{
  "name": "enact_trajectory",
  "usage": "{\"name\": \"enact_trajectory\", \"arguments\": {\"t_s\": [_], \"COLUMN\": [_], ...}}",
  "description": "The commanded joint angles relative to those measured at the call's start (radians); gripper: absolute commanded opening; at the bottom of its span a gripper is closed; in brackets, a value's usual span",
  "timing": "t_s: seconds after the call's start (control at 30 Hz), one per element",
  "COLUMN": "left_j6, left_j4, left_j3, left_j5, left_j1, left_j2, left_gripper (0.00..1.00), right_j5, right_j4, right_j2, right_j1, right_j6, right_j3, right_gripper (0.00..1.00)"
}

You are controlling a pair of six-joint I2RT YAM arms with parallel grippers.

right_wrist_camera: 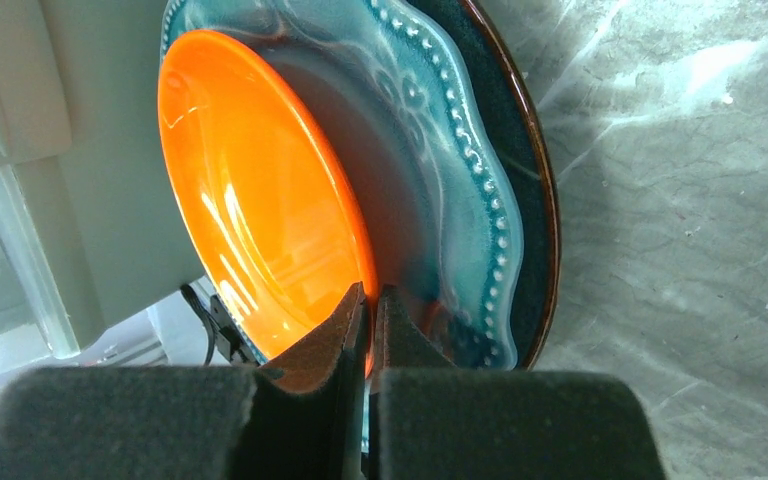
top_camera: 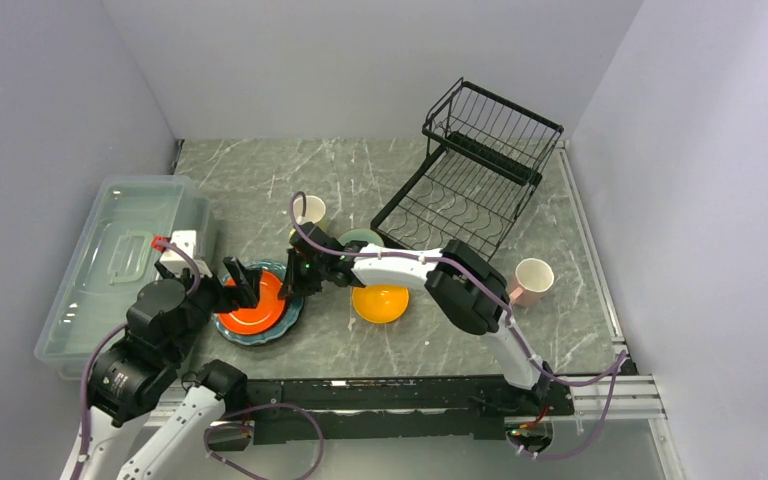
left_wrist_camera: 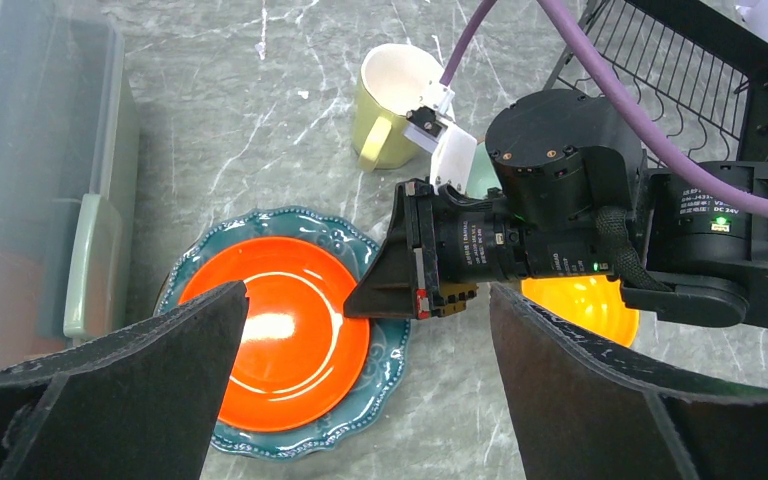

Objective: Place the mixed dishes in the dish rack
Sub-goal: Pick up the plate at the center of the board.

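Note:
A small orange-red plate [top_camera: 252, 305] lies on a teal plate [top_camera: 260, 338] at the table's left. My right gripper [top_camera: 293, 278] reaches in from the right and is shut on the orange-red plate's [right_wrist_camera: 250, 200] near rim, one pad above and one below, just over the teal plate [right_wrist_camera: 460, 180]. My left gripper [top_camera: 243, 285] hovers open over the same plates, its fingers [left_wrist_camera: 160, 380] wide apart and empty. An orange-yellow bowl [top_camera: 380, 302], a pale green bowl [top_camera: 360, 238], a pale yellow mug [top_camera: 310, 211] and a pink mug [top_camera: 532, 281] stand on the table. The black wire dish rack [top_camera: 470, 170] holds nothing.
A clear lidded plastic bin [top_camera: 120, 260] sits along the left wall, close behind the left arm. The right arm's forearm passes over the orange-yellow bowl [left_wrist_camera: 585, 310]. Grey walls close in the table on three sides.

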State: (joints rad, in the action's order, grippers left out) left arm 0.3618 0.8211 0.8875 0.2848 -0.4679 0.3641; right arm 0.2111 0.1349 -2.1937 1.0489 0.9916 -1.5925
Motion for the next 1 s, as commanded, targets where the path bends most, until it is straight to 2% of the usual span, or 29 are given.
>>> {"name": "enact_trajectory", "arguments": {"t_s": [0.0, 0.27, 0.5, 0.77, 0.97], "left_j6": [0.007, 0.005, -0.009, -0.066, -0.114], "left_j4": [-0.028, -0.031, -0.050, -0.125, -0.190], "left_j3": [0.025, 0.024, 0.018, 0.001, 0.025], "left_j5": [-0.006, -0.013, -0.060, -0.252, -0.461], "left_j1": [0.007, 0.008, 0.006, 0.006, 0.006], "left_j2": [-0.016, -0.020, -0.020, 0.022, 0.126], "left_gripper": [0.98, 0.99, 0.99, 0.99, 1.00], "right_j5": [-0.034, -0.097, -0.201, -0.327, -0.383], "right_j4": [0.008, 0.059, 0.211, 0.414, 0.551], "right_j2": [0.081, 0.206, 0.322, 0.489, 0.626], "right_j1": [0.003, 0.003, -0.003, -0.026, -0.060], "right_j6": [-0.016, -0.068, -0.155, -0.258, -0.311], "right_j3": [-0.040, -0.009, -0.011, 0.013, 0.038], "right_gripper": [0.00, 0.00, 0.00, 0.00, 0.00]}}
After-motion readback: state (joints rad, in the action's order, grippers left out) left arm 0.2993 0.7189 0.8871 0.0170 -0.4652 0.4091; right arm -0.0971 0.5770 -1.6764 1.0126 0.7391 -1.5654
